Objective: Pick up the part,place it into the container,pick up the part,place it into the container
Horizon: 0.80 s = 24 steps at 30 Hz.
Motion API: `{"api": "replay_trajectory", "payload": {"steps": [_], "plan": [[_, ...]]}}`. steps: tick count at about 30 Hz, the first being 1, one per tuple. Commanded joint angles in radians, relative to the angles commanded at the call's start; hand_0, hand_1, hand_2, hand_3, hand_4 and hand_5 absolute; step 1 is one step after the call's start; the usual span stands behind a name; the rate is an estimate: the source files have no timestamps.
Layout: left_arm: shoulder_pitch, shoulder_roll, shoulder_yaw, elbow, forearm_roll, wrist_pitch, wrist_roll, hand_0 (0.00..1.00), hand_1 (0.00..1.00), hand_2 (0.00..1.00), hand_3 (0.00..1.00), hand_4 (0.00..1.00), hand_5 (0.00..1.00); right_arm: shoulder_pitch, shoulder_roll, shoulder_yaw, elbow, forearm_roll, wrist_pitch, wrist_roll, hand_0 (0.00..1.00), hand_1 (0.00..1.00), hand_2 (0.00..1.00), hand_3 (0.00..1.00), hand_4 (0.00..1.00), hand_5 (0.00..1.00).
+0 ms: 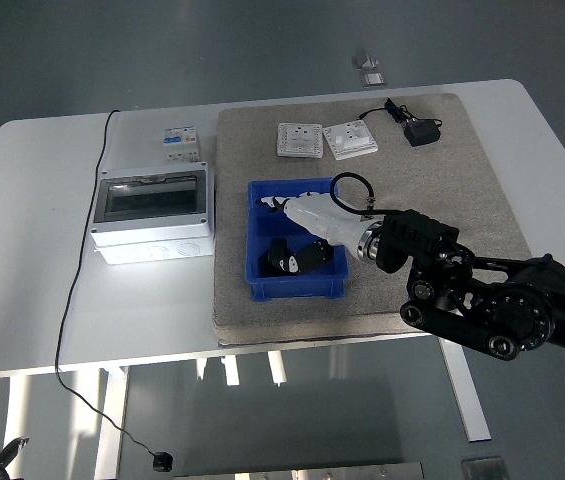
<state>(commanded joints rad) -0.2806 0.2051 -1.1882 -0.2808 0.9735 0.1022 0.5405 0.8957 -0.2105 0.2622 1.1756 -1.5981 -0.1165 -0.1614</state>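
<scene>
A blue container (pixel 297 291) stands on the grey mat (pixel 472 180) near its left front. Black parts (pixel 288 259) lie inside it, close together, so I cannot separate them clearly. My right hand (pixel 290 226), white with black fingers, reaches in from the lower right and hovers over the container's middle, just above the parts. Its fingers look spread and hold nothing. A bit of the left hand shows at the lower left corner.
A grey distribution box (pixel 152 208) with a clear lid sits left of the mat, with a small breaker module (pixel 182 143) behind it. Two white socket plates (pixel 299 140) (pixel 350 138) and a black adapter (pixel 421 131) lie at the mat's far edge. A black cable (pixel 80 265) runs over the table's left side.
</scene>
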Motion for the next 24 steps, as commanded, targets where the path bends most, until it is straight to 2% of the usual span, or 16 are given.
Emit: {"api": "replay_trajectory", "payload": {"steps": [3, 7, 8, 9, 13, 14, 15, 18, 21, 24], "plan": [[0.0, 0.0, -0.002, 0.0, 0.003, -0.001, 0.001, 0.695, 0.705, 0.734, 0.82, 0.888, 0.891, -0.012, -0.004, 0.023, 0.0, -0.009, -0.02, 0.01, 0.945, 0.852, 0.858, 0.89, 0.675, 0.255], [-0.001, 0.0, -0.004, -0.001, 0.009, -0.002, 0.003, 0.695, 0.705, 0.734, 0.82, 0.888, 0.891, -0.066, -0.03, 0.096, 0.025, -0.007, -0.09, 0.033, 0.945, 0.852, 0.858, 0.89, 0.675, 0.255], [-0.001, 0.0, -0.005, -0.001, 0.011, -0.002, 0.004, 0.695, 0.704, 0.734, 0.82, 0.887, 0.891, -0.084, -0.041, 0.117, 0.036, 0.001, -0.109, 0.041, 0.926, 0.834, 0.841, 0.856, 0.749, 0.298], [-0.001, -0.001, -0.005, -0.001, 0.012, -0.002, 0.004, 0.695, 0.704, 0.734, 0.82, 0.887, 0.891, -0.105, -0.054, 0.141, 0.049, 0.014, -0.129, 0.054, 0.926, 0.834, 0.841, 0.856, 0.749, 0.298], [0.004, -0.005, 0.005, 0.0, -0.006, 0.003, 0.0, 0.695, 0.704, 0.734, 0.82, 0.887, 0.891, -0.218, -0.124, 0.265, 0.119, 0.094, -0.229, 0.134, 0.926, 0.834, 0.841, 0.856, 0.749, 0.298], [0.007, -0.006, 0.009, 0.0, -0.013, 0.005, -0.002, 0.695, 0.704, 0.734, 0.82, 0.886, 0.889, -0.251, -0.141, 0.299, 0.135, 0.116, -0.252, 0.154, 0.868, 0.793, 0.791, 0.795, 0.753, 0.327], [0.01, -0.007, 0.012, 0.0, -0.02, 0.007, -0.005, 0.695, 0.704, 0.734, 0.82, 0.886, 0.889, -0.282, -0.161, 0.329, 0.151, 0.14, -0.276, 0.177, 0.868, 0.793, 0.791, 0.795, 0.753, 0.327], [0.016, -0.009, 0.018, 0.001, -0.033, 0.01, -0.009, 0.695, 0.704, 0.734, 0.82, 0.886, 0.889, -0.388, -0.205, 0.424, 0.168, 0.214, -0.337, 0.239, 0.868, 0.793, 0.791, 0.795, 0.753, 0.327], [0.018, -0.01, 0.015, 0.002, -0.03, 0.01, -0.01, 0.695, 0.704, 0.734, 0.82, 0.886, 0.888, -0.483, -0.223, 0.502, 0.158, 0.289, -0.373, 0.298, 0.815, 0.74, 0.75, 0.754, 0.782, 0.368], [0.018, -0.011, 0.011, 0.002, -0.024, 0.008, -0.009, 0.695, 0.704, 0.734, 0.82, 0.886, 0.888, -0.552, -0.212, 0.554, 0.146, 0.353, -0.384, 0.34, 0.815, 0.74, 0.75, 0.754, 0.782, 0.368]]}}
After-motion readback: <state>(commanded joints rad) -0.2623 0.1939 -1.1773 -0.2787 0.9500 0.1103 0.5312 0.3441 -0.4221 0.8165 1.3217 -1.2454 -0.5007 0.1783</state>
